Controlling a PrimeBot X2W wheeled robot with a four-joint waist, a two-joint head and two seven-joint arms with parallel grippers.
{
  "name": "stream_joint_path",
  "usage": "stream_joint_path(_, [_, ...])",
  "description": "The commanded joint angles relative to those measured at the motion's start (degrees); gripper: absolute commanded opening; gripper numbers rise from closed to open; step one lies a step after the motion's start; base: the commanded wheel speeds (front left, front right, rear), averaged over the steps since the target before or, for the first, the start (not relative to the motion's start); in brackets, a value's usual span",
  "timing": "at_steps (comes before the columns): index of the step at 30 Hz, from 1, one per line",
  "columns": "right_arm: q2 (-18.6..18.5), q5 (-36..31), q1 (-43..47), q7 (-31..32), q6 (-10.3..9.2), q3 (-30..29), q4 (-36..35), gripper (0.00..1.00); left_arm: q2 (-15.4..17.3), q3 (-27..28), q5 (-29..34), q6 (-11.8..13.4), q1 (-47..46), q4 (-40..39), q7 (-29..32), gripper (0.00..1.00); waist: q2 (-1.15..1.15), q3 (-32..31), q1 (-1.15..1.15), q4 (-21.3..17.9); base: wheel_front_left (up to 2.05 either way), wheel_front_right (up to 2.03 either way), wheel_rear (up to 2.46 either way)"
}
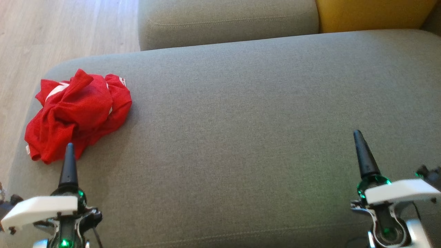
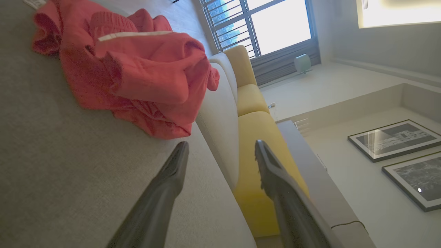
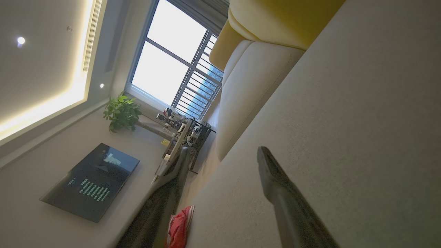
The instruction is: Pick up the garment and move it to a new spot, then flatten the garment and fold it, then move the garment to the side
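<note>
Item one, left gripper [image 2: 221, 144]: jaws spread wide, empty, over the grey sofa seat [image 1: 241, 120].
Item two, right gripper [image 3: 223, 150]: likewise spread and empty, well apart from the work.
Item three, red garment [image 1: 77, 113]: crumpled heap at the seat's left end, just ahead of my left fingertips, no clear long axis.
I judge the left arm the one to reach.

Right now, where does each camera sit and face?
Head view: on the head, looking down at the sofa seat; left gripper and right gripper at bottom corners.
Left wrist view: along its open fingers toward the red garment.
Right wrist view: along its open fingers, over the seat toward a window.
All three show the garment.
</note>
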Motion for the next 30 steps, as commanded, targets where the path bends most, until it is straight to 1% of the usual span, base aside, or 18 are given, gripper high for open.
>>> stream_joint_path(1, [-0.5, -0.8, -3.9, -0.5, 0.0, 0.4, -2.5, 1.0, 0.7, 0.5, 0.6, 0.0, -3.0, -2.3, -0.5, 1.0, 0.0, 0.0, 0.0, 0.0, 0.0, 0.0, 0.0])
stream_joint_path(10, [-0.5, -11.9, -5.7, -2.0, 0.0, 3.1, -6.9, 1.0, 0.8, -2.4, 13.6, 2.9, -3.4, -7.8, -2.0, 1.0, 0.0, 0.4, 0.0, 0.0, 0.0, 0.0, 0.0])
stream_joint_path(12, [-0.5, -14.3, -6.0, -2.3, 0.0, 4.0, -7.4, 1.0, 1.3, -3.7, 16.9, 3.3, -3.4, -8.8, -2.3, 1.0, 0.0, 0.4, 0.0, 0.0, 0.0, 0.0, 0.0])
stream_joint_path(14, [-0.5, -16.9, -6.3, -2.7, 0.0, 5.0, -7.9, 1.0, 2.0, -5.3, 19.7, 4.5, -3.3, -9.3, -2.6, 1.0, 0.0, 0.5, 0.0, -0.1, 0.0, 0.0, 0.0])
stream_joint_path(20, [-0.6, -23.7, -6.6, -3.7, 0.0, 6.8, -8.3, 1.0, 5.4, -10.6, 26.8, 9.7, -3.2, -10.0, -3.6, 1.0, 0.0, 0.4, 0.0, -0.3, 0.0, 0.0, 0.0])
stream_joint_path(25, [-0.6, -28.7, -7.2, -4.5, 0.0, 8.3, -8.7, 1.0, 9.3, -15.9, 32.2, 15.3, -3.6, -9.4, -4.5, 1.0, 0.0, 0.3, 0.0, -0.5, 0.0, 0.0, 0.0])
stream_joint_path(26, [-0.7, -30.8, -7.3, -4.9, -0.01, 9.2, -8.9, 1.0, 10.7, -18.1, 33.7, 17.5, -3.9, -9.0, -4.8, 1.0, 0.0, 0.3, 0.0, -0.6, 0.0, 0.0, 0.0])
stream_joint_path(28, [-0.9, -32.9, -7.4, -5.2, -0.01, 10.0, -9.0, 1.0, 12.1, -20.3, 35.3, 19.3, -4.3, -8.4, -5.1, 1.0, 0.0, 0.3, 0.0, -0.7, 0.0, 0.0, 0.0])
stream_joint_path(30, [-0.8, -34.6, -7.1, -5.5, -0.01, 9.6, -8.6, 1.0, 13.2, -22.4, 36.7, 20.9, -4.7, -7.6, -5.5, 1.0, 0.0, 0.2, 0.0, -0.8, 0.0, 0.0, 0.0])
